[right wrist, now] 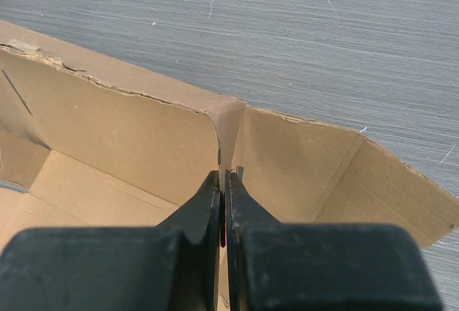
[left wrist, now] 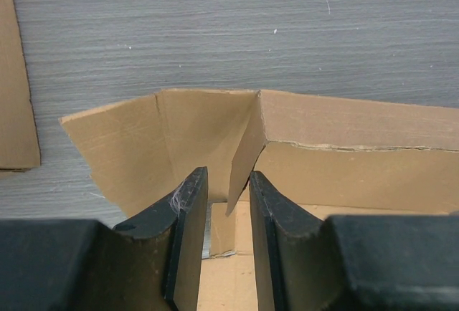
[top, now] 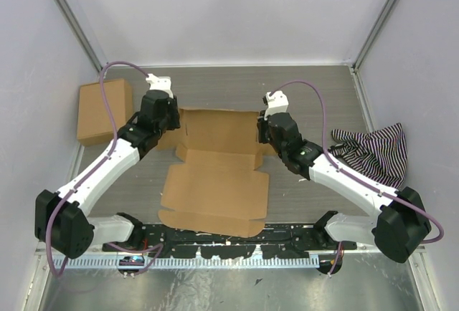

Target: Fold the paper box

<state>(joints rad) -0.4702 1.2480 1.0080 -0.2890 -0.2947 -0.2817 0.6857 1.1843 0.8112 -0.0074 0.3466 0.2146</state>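
The paper box [top: 215,182] lies mid-table [top: 308,96], its far wall raised. The right gripper [right wrist: 222,176] pinches one corner tab, and the left gripper [left wrist: 228,182] stands spread astride the other. A ready-made cardboard box [top: 104,110] sits far left and a striped cloth [top: 373,153] far right.

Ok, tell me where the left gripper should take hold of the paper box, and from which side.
Take the corner tab of the paper box at its far-left corner, where back wall and side flap meet. It stands on edge, thin edge toward the left gripper, whose open jaws straddle it. Probably come from the near side, over the box floor, and pinch its two flat faces.
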